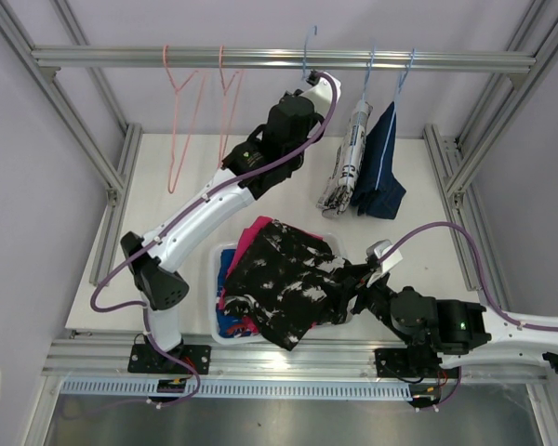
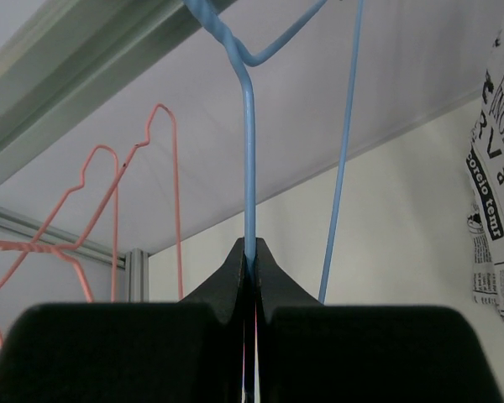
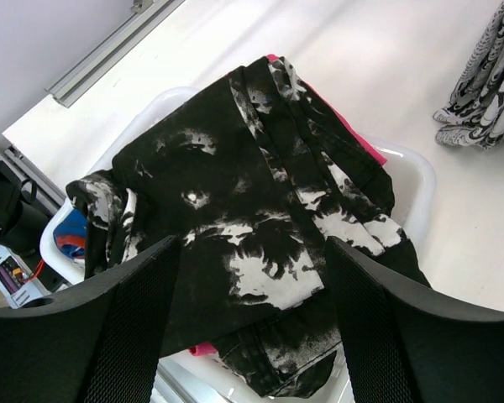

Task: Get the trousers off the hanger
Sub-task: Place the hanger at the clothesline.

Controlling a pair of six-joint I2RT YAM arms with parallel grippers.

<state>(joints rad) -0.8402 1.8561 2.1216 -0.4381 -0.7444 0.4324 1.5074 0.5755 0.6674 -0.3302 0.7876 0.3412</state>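
Note:
My left gripper (image 1: pixel 309 85) is raised to the rail and shut on the wire of an empty blue hanger (image 2: pixel 249 168). The black trousers with white pattern (image 1: pixel 284 279) lie on top of a white basket (image 1: pixel 221 333), over pink trousers (image 1: pixel 258 230) and blue patterned trousers (image 1: pixel 225 311). My right gripper (image 1: pixel 353 283) is open just above their right edge; in the right wrist view the black trousers (image 3: pixel 260 210) lie between and below the fingers (image 3: pixel 130 327). White trousers with black print (image 1: pixel 347 163) and dark blue denim trousers (image 1: pixel 379 167) hang on blue hangers at the right.
Two empty pink hangers (image 1: pixel 181 111) hang on the aluminium rail (image 1: pixel 279 59) at the left; they also show in the left wrist view (image 2: pixel 109 193). Frame posts stand on both sides of the white table (image 1: pixel 167 177).

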